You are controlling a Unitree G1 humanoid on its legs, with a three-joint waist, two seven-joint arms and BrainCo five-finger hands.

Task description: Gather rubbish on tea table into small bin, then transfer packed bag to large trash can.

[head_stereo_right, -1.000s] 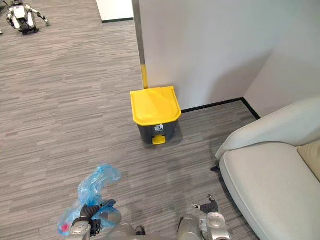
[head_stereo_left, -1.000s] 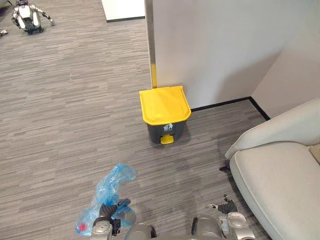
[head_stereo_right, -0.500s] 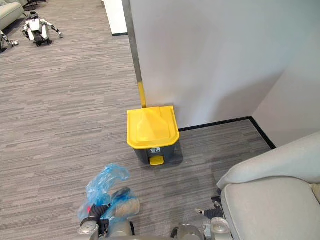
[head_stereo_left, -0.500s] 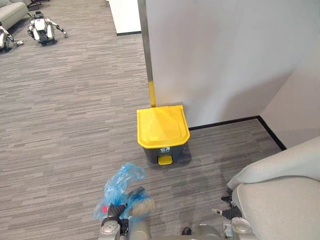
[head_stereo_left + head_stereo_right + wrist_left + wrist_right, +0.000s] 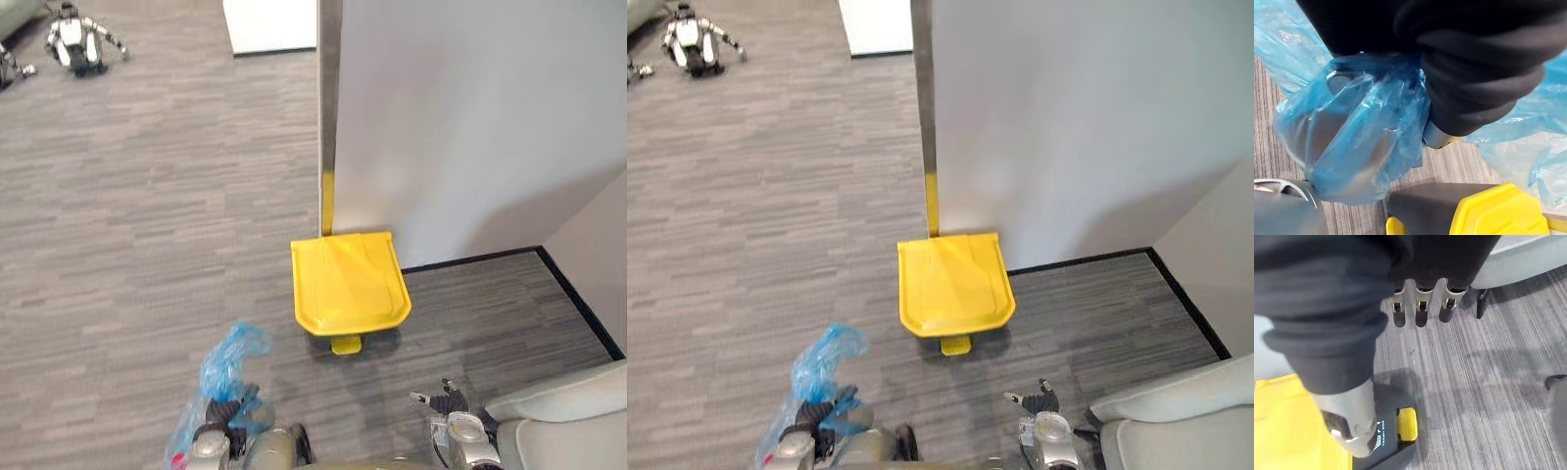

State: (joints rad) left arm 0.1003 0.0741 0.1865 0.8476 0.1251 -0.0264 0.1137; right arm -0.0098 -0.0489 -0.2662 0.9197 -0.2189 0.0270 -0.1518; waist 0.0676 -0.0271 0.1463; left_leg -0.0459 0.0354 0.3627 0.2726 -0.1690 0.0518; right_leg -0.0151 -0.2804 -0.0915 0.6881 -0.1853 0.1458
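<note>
Crinkly blue plastic bag, seemingly gripped by left hand, flat yellow-lidded bin

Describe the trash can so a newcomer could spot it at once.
Start at the white wall that ends in a metal edge strip. At the foot of that strip stands the trash can: dark body, closed lid, pedal in front. Its broad yellow lid sets it apart from the blue bag in the left robot hand.
</note>
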